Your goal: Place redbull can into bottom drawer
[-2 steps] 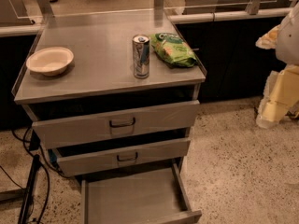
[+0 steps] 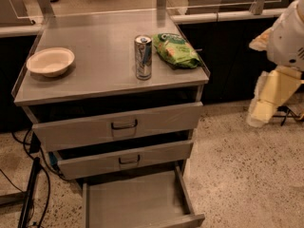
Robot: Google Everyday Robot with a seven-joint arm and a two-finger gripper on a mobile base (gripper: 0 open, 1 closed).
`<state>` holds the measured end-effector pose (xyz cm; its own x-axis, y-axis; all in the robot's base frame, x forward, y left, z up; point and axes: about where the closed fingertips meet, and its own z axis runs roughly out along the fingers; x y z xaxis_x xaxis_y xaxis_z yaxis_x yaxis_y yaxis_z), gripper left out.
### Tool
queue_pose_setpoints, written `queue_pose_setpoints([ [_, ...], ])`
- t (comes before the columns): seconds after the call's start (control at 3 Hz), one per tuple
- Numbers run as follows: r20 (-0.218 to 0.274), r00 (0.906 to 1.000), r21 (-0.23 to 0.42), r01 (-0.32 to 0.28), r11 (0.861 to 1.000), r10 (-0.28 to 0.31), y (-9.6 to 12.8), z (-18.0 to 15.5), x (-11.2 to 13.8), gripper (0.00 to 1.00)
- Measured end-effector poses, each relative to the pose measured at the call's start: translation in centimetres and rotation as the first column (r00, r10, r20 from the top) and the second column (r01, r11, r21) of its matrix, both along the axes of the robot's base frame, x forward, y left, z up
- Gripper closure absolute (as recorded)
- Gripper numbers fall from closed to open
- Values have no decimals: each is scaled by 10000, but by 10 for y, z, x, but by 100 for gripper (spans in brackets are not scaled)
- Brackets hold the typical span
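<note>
Not much has been shifted since the earlier frame: the arm at the right edge looks nudged a touch toward the cabinet, while the redbull can [image 2: 143, 57] has been left exactly where it was. It's stood upright on the cabinet top [image 2: 95, 80], just beside the green snack bag [image 2: 175, 50] and well apart from the white bowl [image 2: 50, 61]. The bottom drawer [image 2: 133, 203] is already pulled out with nothing seen inside, so that bit can be counted as done. The gripper [image 2: 266, 101] is hung low off to the right, well clear of the can, and it's fully open. So pretty much everything is left: the can has to be reached, grabbed, carried down and set in the drawer
</note>
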<state>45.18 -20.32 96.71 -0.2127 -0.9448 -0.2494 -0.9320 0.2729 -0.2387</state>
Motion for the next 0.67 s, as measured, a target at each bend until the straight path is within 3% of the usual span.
queue_pose_setpoints([
  [0.33, 27, 10000, 439, -76, 9990, 75, 13, -14, 18, 0],
  [0.67, 39, 10000, 448, -75, 9990, 74, 13, -14, 18, 0],
])
